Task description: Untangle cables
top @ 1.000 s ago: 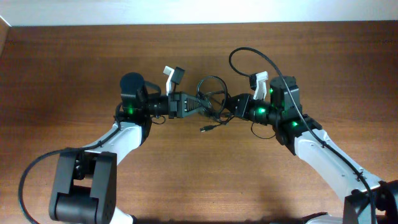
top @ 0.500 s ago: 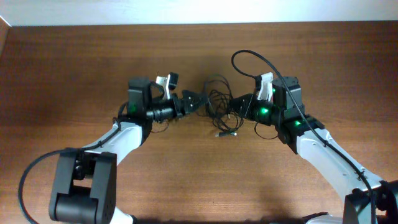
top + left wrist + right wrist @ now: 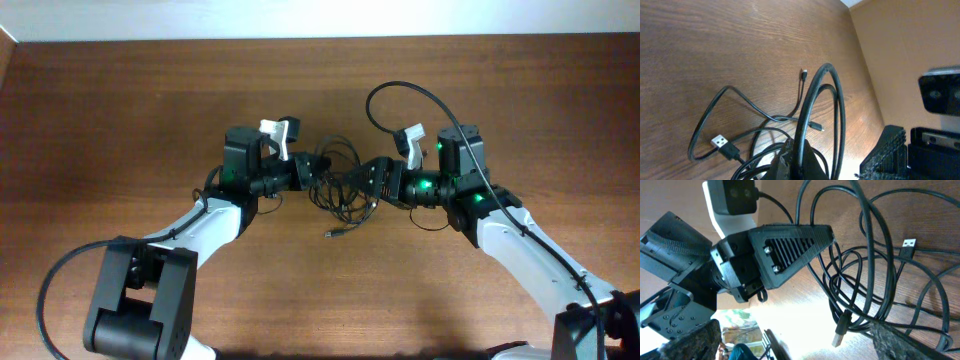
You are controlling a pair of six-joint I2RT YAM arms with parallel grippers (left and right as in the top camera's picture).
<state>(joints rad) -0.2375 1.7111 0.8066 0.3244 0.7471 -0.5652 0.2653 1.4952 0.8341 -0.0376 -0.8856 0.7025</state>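
Observation:
The cables (image 3: 338,182) form one tangled black clump on the wooden table between my two grippers. My left gripper (image 3: 302,176) meets the clump from the left and is shut on one cable loop (image 3: 812,100), which rises from between its closed jaws (image 3: 800,161). A USB plug (image 3: 720,143) lies on the wood beside it. My right gripper (image 3: 376,182) stands open at the clump's right side. In the right wrist view several cable loops (image 3: 860,280) lie across the wide gap between its fingers (image 3: 905,341), and a plug (image 3: 840,330) hangs among them.
One loose plug end (image 3: 330,235) trails from the clump toward the table's front. The right arm's own thick black cable (image 3: 400,92) arches behind the right wrist. The left gripper's body (image 3: 785,245) fills the upper left of the right wrist view. The wooden table (image 3: 120,110) spreads on all sides.
My left gripper let go, came back in from the left and shut on a cable loop. My right gripper, shut on the clump before, now stands open.

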